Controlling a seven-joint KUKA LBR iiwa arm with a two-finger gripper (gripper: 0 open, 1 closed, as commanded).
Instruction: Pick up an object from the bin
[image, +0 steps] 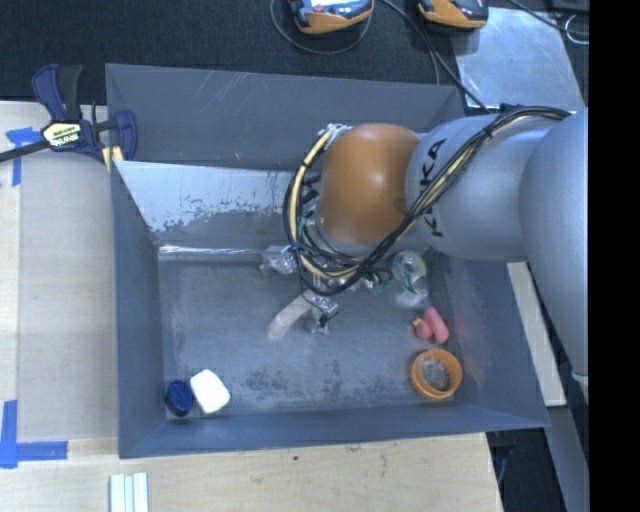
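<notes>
Near the middle of the grey metal bin, on its floor: a pale beige elongated piece, lying slantwise, lower end toward the front-left corner, upper end toward the back-right. Just beside that upper end, on the side nearer the right wall: the gripper, pointing down, low over the floor. Possibly touching the piece, though too small and dark there to be sure. Whether spread or pressed together, cannot tell.

Straight above the gripper, toward the back wall: the arm's rounded orange cover, with yellow and black cables looped round it.

Close to the back edge of the floor, just left of the cables: a small greyish crumpled thing. Under the arm, toward the right wall: a clear greenish thing, partly hidden.

Nearer the front-right corner: a small pink lump, and just in front of it an orange ring lying flat.

In the front-left corner, well apart from the gripper: a cream rounded block, touching a dark blue round cap.
</notes>
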